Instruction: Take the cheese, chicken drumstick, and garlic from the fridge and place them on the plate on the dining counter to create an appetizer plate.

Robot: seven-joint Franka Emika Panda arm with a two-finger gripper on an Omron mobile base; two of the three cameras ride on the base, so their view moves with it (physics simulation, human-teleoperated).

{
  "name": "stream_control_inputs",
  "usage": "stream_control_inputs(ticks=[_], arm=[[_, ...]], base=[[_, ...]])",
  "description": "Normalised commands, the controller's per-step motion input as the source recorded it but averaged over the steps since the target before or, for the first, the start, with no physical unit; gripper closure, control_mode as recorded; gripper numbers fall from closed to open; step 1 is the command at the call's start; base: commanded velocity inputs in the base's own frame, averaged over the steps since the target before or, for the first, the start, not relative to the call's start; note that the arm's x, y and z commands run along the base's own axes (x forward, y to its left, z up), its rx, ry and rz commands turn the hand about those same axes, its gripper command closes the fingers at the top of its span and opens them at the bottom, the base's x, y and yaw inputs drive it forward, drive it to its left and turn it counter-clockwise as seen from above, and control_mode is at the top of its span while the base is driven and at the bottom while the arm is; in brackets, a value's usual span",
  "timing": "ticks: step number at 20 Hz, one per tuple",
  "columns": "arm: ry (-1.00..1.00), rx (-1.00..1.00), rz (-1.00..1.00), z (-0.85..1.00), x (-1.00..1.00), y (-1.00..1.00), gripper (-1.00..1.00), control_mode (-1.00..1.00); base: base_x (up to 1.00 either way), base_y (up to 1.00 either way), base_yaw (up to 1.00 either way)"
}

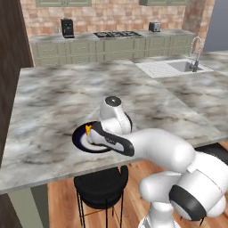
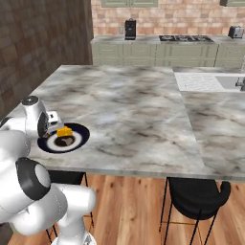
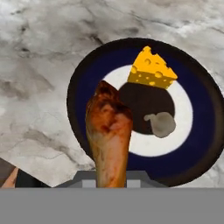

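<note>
The chicken drumstick (image 3: 108, 131) stands up between the jaws of my gripper (image 3: 109, 176), which is shut on its thin bone end. It hangs just above the left part of the navy plate (image 3: 199, 92). On the plate lie the yellow cheese (image 3: 151, 70) wedge and a pale garlic (image 3: 161, 124) bulb near the dark centre. From the base views, my gripper (image 1: 92, 132) hovers over the plate (image 1: 80, 141) near the front edge of the dining counter (image 1: 67, 89), with the cheese (image 2: 64, 131) beside the hand. The fridge is out of view.
Black stools (image 1: 100, 180) (image 2: 196, 191) stand under the counter's near edge. A sink with a faucet (image 1: 193, 55) sits at the counter's far right. Green wall cabinets with a cooktop (image 1: 116, 34) and coffee machine (image 1: 67, 27) line the back wall.
</note>
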Motion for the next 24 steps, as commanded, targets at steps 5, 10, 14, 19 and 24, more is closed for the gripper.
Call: stream_control_inputs(ticks=[5, 10, 14, 19, 24], arm=[[0.08, -0.03, -0.03, -0.46, 0.52, 0.2, 1.0, -1.0], [0.11, -0.03, 0.0, -0.53, 0.63, 0.13, 1.0, -1.0], [0.1, -0.03, 0.0, -0.46, 0.59, 0.13, 1.0, -1.0], [0.11, -0.07, 0.0, -0.51, 0.5, 0.22, 1.0, -1.0], [0.06, -0.04, -0.05, -0.23, 0.19, 0.1, -1.0, -1.0]], base=[[0.0, 0.0, 0.0], [0.0, 0.0, 0.0], [0.0, 0.0, 0.0], [0.0, 0.0, 0.0], [0.0, 0.0, 0.0]])
